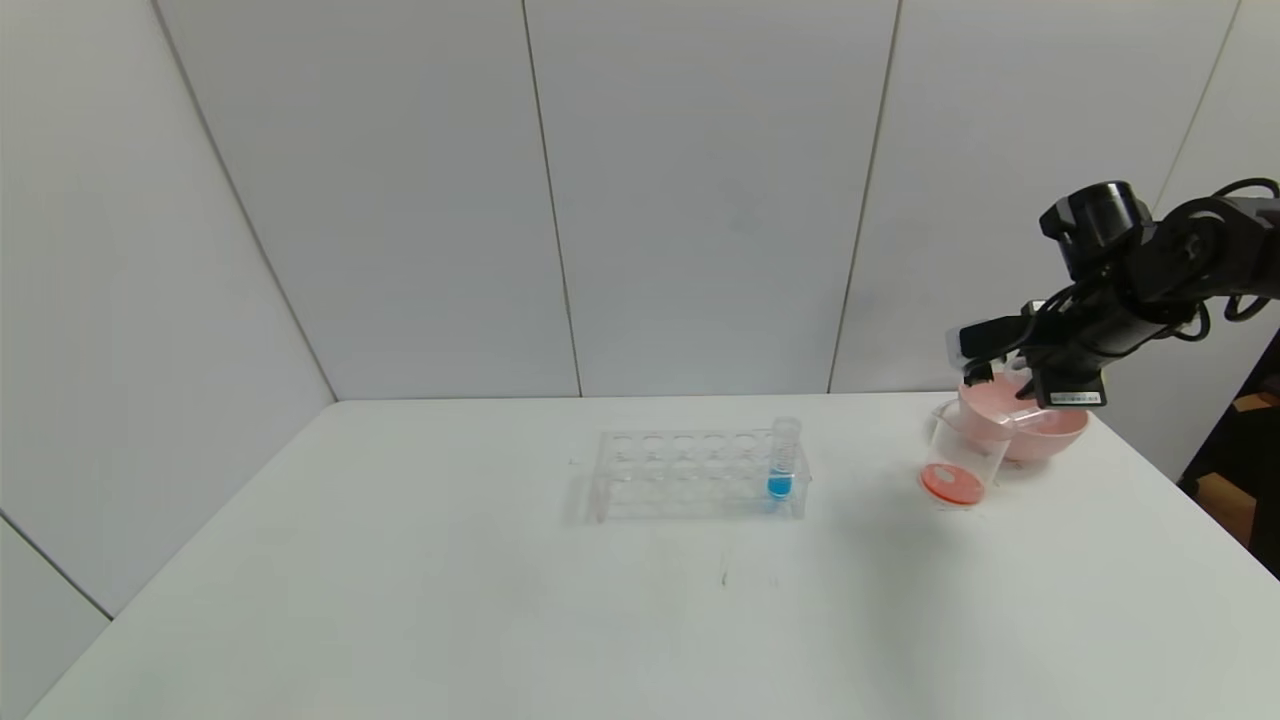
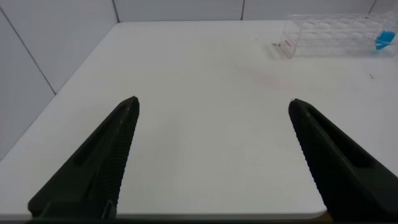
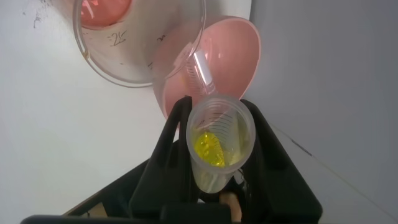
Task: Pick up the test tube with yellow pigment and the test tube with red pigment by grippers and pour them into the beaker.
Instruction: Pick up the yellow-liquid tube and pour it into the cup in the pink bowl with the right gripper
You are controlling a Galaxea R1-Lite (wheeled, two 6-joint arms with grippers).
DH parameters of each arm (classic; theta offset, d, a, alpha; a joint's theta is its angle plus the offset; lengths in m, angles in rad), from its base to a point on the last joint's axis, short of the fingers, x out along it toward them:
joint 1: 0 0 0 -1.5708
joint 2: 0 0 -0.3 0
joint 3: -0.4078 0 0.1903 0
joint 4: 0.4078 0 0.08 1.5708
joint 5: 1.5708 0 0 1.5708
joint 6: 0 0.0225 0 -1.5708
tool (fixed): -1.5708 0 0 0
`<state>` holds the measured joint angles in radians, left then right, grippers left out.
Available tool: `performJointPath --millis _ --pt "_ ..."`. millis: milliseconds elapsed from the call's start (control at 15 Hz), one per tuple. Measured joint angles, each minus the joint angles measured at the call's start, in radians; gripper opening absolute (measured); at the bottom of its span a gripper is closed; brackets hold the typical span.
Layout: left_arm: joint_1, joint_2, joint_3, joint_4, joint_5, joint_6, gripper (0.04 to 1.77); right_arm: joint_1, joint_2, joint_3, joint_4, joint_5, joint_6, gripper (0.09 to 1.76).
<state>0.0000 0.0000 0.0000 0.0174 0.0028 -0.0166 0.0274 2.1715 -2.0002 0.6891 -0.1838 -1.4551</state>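
Right claw [image 3: 219,155] is gripping the yellow tube [image 3: 219,146] over the pink bowl [image 1: 1030,425].

Only the right wrist view is showing the tube, mouth toward the camera; the head view is hiding it behind the claw [image 1: 1010,385]. One beaker [image 1: 958,462] holding red liquid is standing just beside the bowl; another tube is possibly lying inside the bowl. One blue tube [image 1: 783,458] is sitting in the rack [image 1: 690,475] on the desk [image 1: 500,600]. Left claw [image 2: 211,162] is hanging wide open, empty.

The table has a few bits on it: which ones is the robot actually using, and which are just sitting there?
In use:
- yellow tube, held in the right gripper
- beaker with red-orange liquid

Just there:
- pink bowl
- clear rack
- blue tube in the rack
- left gripper, open, idle
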Motion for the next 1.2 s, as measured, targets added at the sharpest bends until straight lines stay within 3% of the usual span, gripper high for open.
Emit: performJointPath --millis 1200 --pt "0.000 0.000 0.000 0.000 0.000 0.000 1.72 0.021 0.016 0.000 -0.005 -0.169 -0.048 0.54"
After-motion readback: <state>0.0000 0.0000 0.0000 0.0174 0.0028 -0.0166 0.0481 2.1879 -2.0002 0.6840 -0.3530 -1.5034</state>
